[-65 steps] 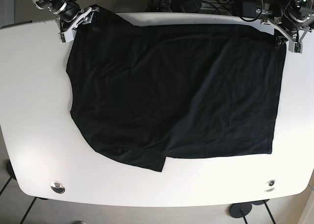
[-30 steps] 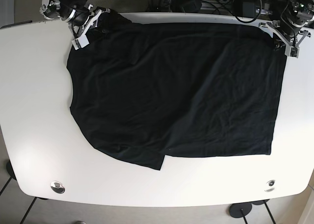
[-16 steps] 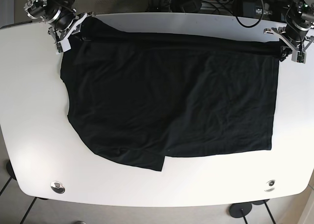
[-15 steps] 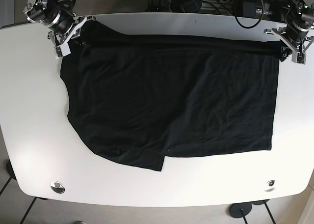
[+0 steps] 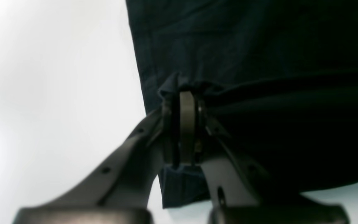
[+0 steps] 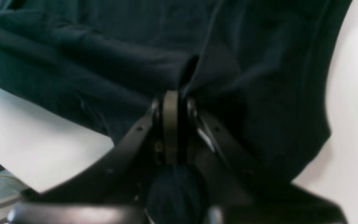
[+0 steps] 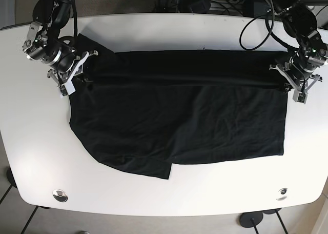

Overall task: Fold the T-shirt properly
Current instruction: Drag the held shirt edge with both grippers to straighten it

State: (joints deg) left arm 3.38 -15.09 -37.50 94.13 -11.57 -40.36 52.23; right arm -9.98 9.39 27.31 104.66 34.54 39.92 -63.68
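With both grippers' jaws clamped on the black T-shirt (image 7: 179,116), the left gripper (image 7: 290,82) and right gripper (image 7: 77,72) hold its far edge stretched crosswise over the white table (image 7: 154,193), the near hem lying toward the camera.

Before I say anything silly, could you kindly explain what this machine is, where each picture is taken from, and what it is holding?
It is a robot with two arms, each ending in a pincer. One picture looks down from above on a white table; the other two come from cameras on the wrists, looking along the pincers. A black T-shirt lies spread on the table. The left gripper and the right gripper are each shut on the shirt's far edge, lifting it into a fold. The close-ups show fabric pinched between the left and right pincer tips.
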